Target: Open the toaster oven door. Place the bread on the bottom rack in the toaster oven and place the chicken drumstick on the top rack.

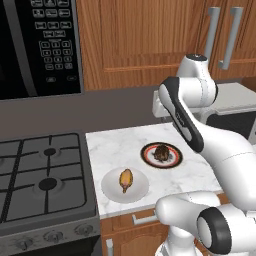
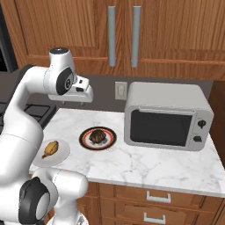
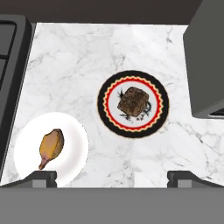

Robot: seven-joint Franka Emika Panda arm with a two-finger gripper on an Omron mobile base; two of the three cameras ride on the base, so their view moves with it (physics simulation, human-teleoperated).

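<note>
— Two plates sit on the marble worktop [image 2: 145, 165], correct? Take me across from the left.

— Yes. Farthest left is the gas stove [image 1: 42, 175], with the black microwave [image 1: 40, 45] hanging above it. Just past the stove's edge, near the front of the worktop, is a plain white plate [image 1: 137, 192] carrying the chicken drumstick [image 1: 125, 179], which lies flat on it.

— And the second plate?

— A little to the right and further back: a dark-rimmed plate with a red ring [image 2: 85, 137], and the bread [image 2: 98, 137] rests at its middle. The two plates are near each other but not touching.

— Where is the claw?

— Seen from its own camera, the claw [image 3: 112, 177] hangs above the front of the worktop, between the two plates. Its fingers [image 3: 41, 177] are spread wide, holding nothing.

— And on the right?

— The toaster oven [image 2: 167, 115] stands at the right, against the back wall. The toaster oven door [image 2: 160, 127] is shut flat against the front, so its racks are hidden behind the dark glass. Wooden cabinets [image 2: 123, 33] run above everything.
</note>
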